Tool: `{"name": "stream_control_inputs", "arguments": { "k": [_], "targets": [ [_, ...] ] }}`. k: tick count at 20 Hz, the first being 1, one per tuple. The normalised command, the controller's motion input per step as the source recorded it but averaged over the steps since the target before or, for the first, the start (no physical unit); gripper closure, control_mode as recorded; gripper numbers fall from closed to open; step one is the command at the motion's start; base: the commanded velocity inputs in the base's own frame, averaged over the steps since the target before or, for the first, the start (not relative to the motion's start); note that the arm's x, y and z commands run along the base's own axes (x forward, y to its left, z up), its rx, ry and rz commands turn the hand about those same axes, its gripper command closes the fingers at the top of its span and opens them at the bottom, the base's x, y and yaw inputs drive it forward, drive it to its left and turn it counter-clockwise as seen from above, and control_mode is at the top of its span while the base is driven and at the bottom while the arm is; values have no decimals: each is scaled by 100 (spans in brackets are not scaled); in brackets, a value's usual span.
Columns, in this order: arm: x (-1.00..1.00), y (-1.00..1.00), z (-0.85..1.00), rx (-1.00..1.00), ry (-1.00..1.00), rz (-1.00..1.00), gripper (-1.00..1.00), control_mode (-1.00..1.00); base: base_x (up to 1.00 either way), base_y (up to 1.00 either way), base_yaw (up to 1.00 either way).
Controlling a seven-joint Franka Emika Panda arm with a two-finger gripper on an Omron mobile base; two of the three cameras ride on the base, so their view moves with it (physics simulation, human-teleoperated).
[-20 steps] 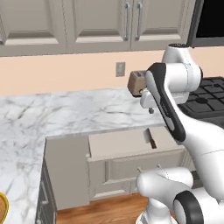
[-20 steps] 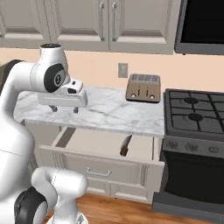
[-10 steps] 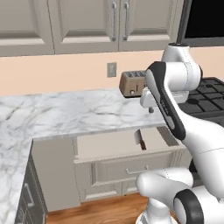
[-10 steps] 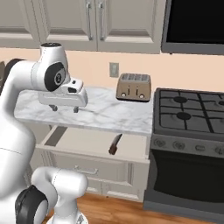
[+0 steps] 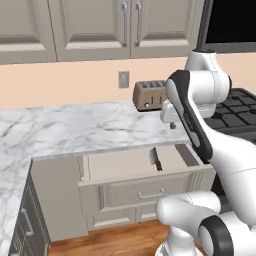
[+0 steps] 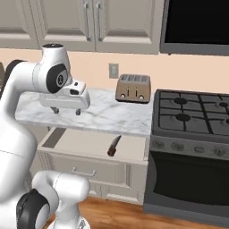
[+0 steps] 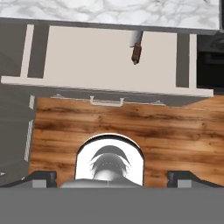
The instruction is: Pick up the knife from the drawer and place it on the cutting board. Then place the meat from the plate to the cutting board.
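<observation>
Nearest you, the gripper (image 6: 66, 110) hangs with jaws spread wide, nothing between them, above and well apart from the drawer (image 6: 89, 145). The drawer is pulled out, so that part is ready. Inside it, toward the stove (image 6: 192, 112) side, lies the knife (image 6: 114, 146), brown handle toward you, blade probably tucked under the counter (image 5: 75, 130) edge; it's too small to be sure. The knife is untouched, so you have both pick-and-place steps left. Next job looks like lowering onto that handle. Farther back, the toaster (image 6: 133, 88) sits by the wall.
</observation>
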Motion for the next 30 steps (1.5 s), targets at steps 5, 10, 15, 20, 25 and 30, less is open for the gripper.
{"name": "stream_control_inputs", "arguments": {
  "k": [5,10,15,20,25,30],
  "targets": [
    [0,0,0,0,0,0,-100,100,-64,-39,0],
    [0,0,0,0,0,0,-100,100,-12,-13,0],
    [0,0,0,0,0,0,-100,100,22,0,1],
    [15,0,-10,0,2,2,-100,-100,14,0,3],
    [27,0,-45,-4,0,6,-100,-100,0,0,0],
    [36,6,-42,-3,0,5,-100,-100,0,0,0]
  ]
}}
